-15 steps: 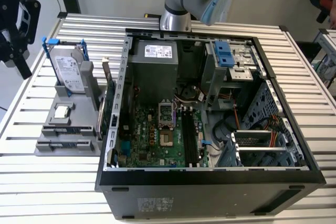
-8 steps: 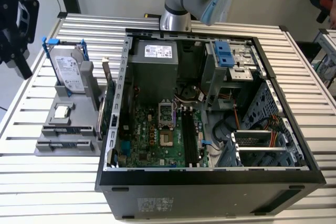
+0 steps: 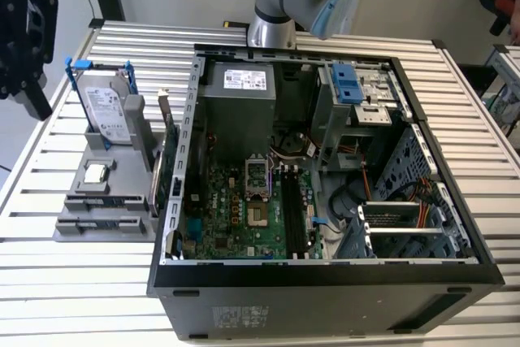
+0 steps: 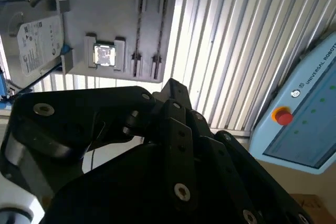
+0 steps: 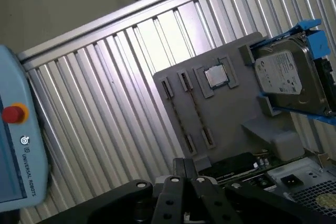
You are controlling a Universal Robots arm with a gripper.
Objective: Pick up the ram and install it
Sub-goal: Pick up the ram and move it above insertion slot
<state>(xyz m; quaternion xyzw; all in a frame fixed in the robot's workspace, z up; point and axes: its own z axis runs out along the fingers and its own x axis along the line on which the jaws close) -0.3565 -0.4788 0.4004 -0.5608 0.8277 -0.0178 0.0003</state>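
Slatted table (image 3: 471, 119) — end effector (image 3: 34, 97) near gray holder (image 3: 130, 194).

Bench (image 3: 471, 103): silver ribbed aluminium slats. Two things sit directly on it.

Grey holder plate (image 3: 81, 219): lies flat toward the exterior view's left, with raised cradles and narrow slots on its upper face.

Black computer case (image 3: 325, 294): lies on its side, open face up, from the centre to the exterior view's right, just beside the plate.

Bare slats show around both.

Pale-blue pendant (image 5: 16, 145): at a bench edge in the first wrist view; cannot tell whether it rests on the bench.
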